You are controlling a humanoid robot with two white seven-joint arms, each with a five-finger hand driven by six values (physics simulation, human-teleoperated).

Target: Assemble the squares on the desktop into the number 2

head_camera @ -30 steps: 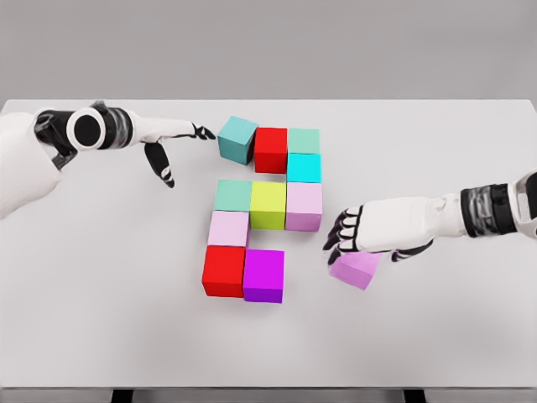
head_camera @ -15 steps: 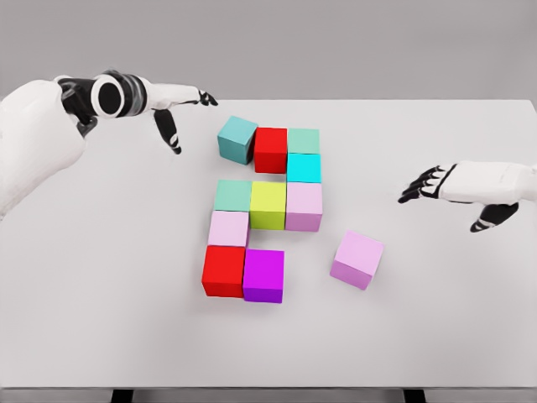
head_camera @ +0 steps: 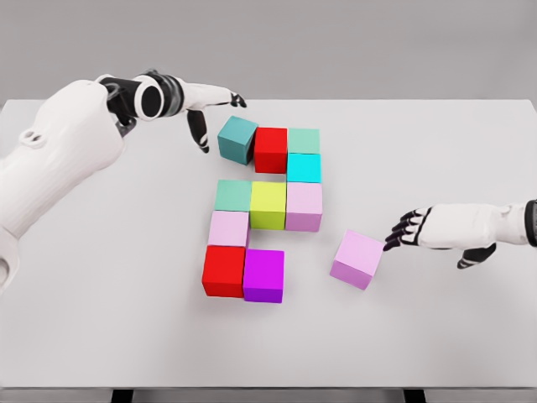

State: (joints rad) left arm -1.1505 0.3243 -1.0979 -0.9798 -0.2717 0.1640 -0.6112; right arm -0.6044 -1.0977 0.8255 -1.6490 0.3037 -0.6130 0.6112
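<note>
A loose pink cube (head_camera: 357,259) lies tilted on the white table (head_camera: 126,319), apart from the block group, right of the magenta cube (head_camera: 263,275). The right hand (head_camera: 436,228), fingers spread and empty, has its black fingertips (head_camera: 394,242) at the cube's right edge. The left hand (head_camera: 205,105), also open, hovers just beside the teal cube (head_camera: 237,138) at the group's upper left.

White table (head_camera: 101,336) against plain grey wall (head_camera: 336,42).
</note>
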